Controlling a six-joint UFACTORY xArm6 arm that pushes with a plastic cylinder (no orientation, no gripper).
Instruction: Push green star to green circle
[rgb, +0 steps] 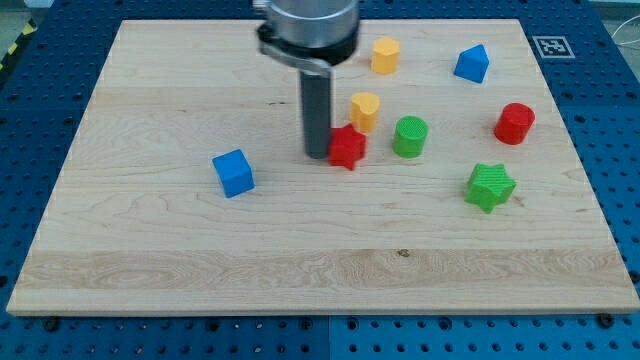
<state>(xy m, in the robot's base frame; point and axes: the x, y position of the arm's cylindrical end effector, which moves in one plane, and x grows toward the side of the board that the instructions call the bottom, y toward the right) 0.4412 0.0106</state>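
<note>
The green star (490, 187) lies on the wooden board at the view's right, below and to the right of the green circle (409, 136). The two are apart. My tip (318, 154) stands near the board's middle, touching or almost touching the left side of a red star (347, 147). The tip is well to the left of both green blocks, with the red star between it and the green circle.
A yellow heart (365, 109) sits just above the red star. A yellow hexagon (385, 56) and a blue triangular block (472, 64) lie near the top. A red cylinder (514, 123) is at the right. A blue cube (233, 172) is at the left.
</note>
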